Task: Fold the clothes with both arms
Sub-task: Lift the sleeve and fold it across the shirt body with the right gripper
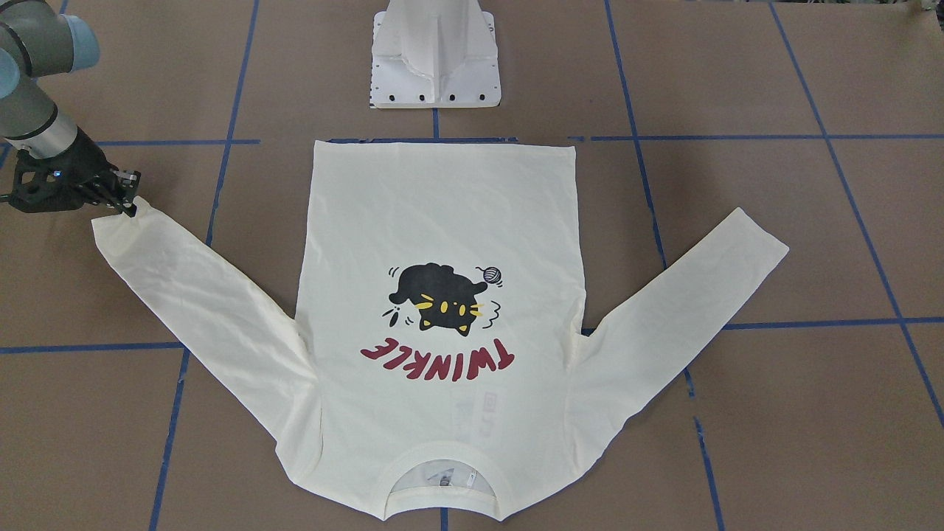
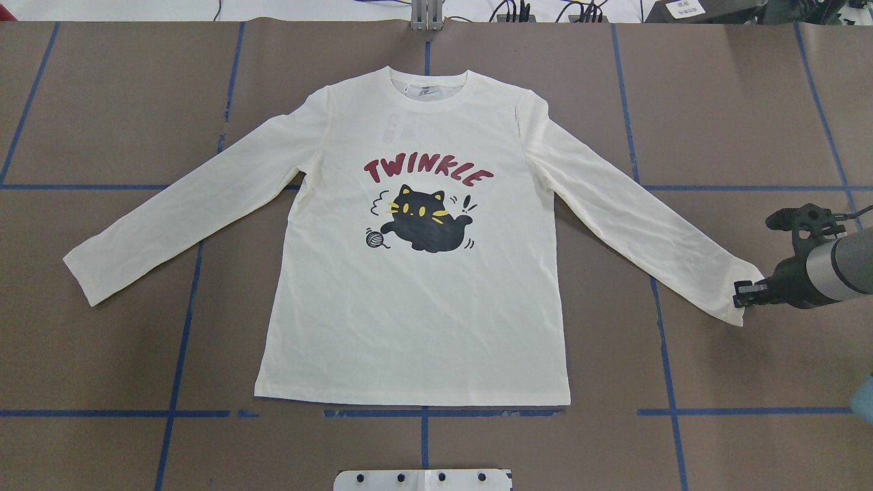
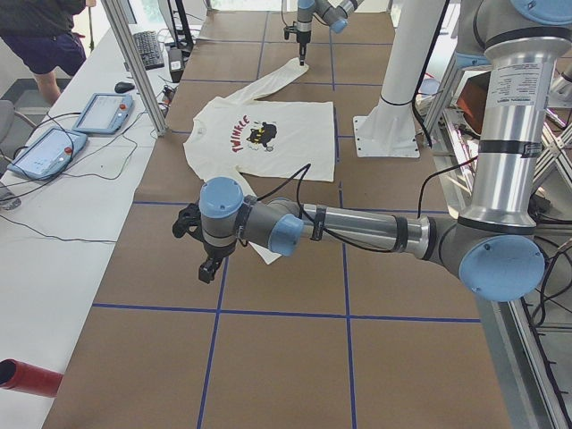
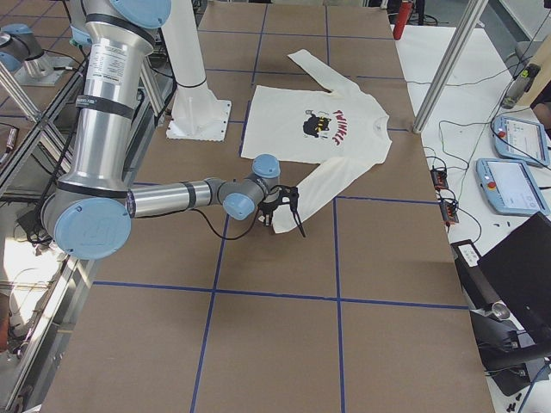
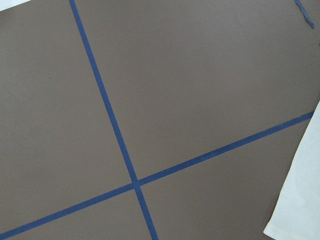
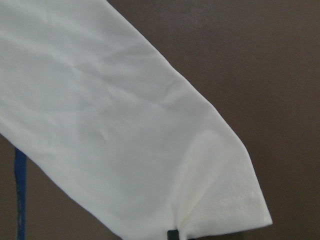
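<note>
front-facing view: the t-shirt (image 1: 442, 221) lies flat and print-up in the middle of the table (image 1: 811, 74). its hem is towards the white pedestal (image 1: 435, 59), its collar is on the side away from the robot, and the sleeves angle out to either side. the right gripper (image 1: 127, 195) sits at the end of the right cuff (image 1: 110, 232), touching it. its jaws look closed on it and no cloth is lifted.

overhead view: the layout is the same, with no fold made anywhere. the right gripper's tips overlap the outer edge of the right cuff. the left cuff (image 2: 82, 276) lies alone, and the left arm is out of this view.

left side view: the left gripper (image 3: 207, 268) hangs over bare table just beside the left cuff, apart from it. i cannot tell from here whether it is open or closed.

right side view: the right gripper points down at its cuff, and its fingers appear closed.

left wrist view: mostly table and blue tape lines (image 5: 110, 120), with a sliver of sleeve in the lower right corner.

right wrist view: the cuff is pinched into a crease and fills the frame, with a small dark tip at its lower edge.

this looks like the opening step, taking hold of the sleeve ends. the right gripper has closed on its cuff; next, the left needs to move across onto its own. only then can the left sleeve be carried in over the body.
</note>
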